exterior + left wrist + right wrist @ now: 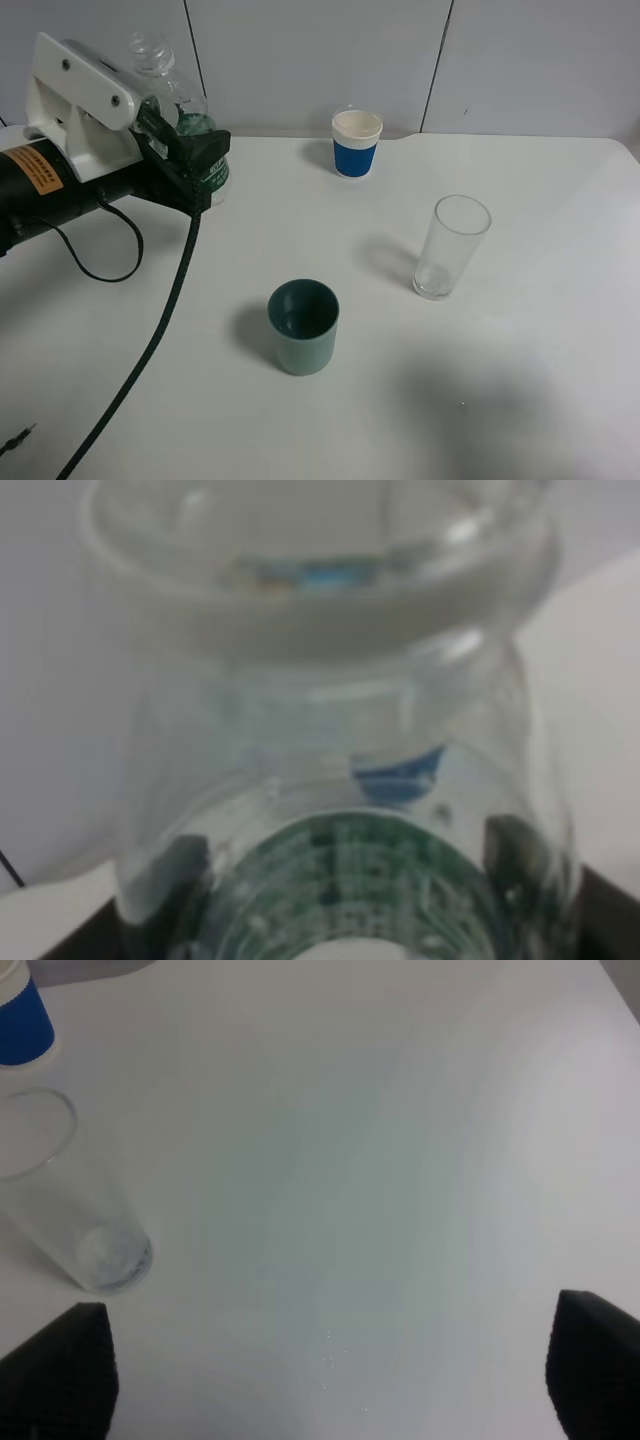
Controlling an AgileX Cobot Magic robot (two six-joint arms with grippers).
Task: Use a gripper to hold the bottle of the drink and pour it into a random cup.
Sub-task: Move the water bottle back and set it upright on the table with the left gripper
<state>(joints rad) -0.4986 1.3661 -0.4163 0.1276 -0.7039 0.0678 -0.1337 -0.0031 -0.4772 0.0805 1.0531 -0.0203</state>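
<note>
The bottle of the drink [180, 105], clear plastic with a dark green label and an open neck, is held up off the table at the back left. My left gripper [198, 160] is shut on its labelled body, reaching in from the left. The left wrist view looks at the bottle [330, 730] from very close, with a dark fingertip showing on each side of it. The grey-green cup [303, 325] stands empty near the middle front, well apart from the bottle. My right gripper [330, 1380] hangs open above bare table, with nothing between its fingers; it is outside the high view.
A blue-and-white paper cup [357, 142] stands at the back centre. A tall clear glass [452, 246] is right of the middle and also shows in the right wrist view [70, 1200]. A black cable [150, 340] trails from the left arm toward the front edge.
</note>
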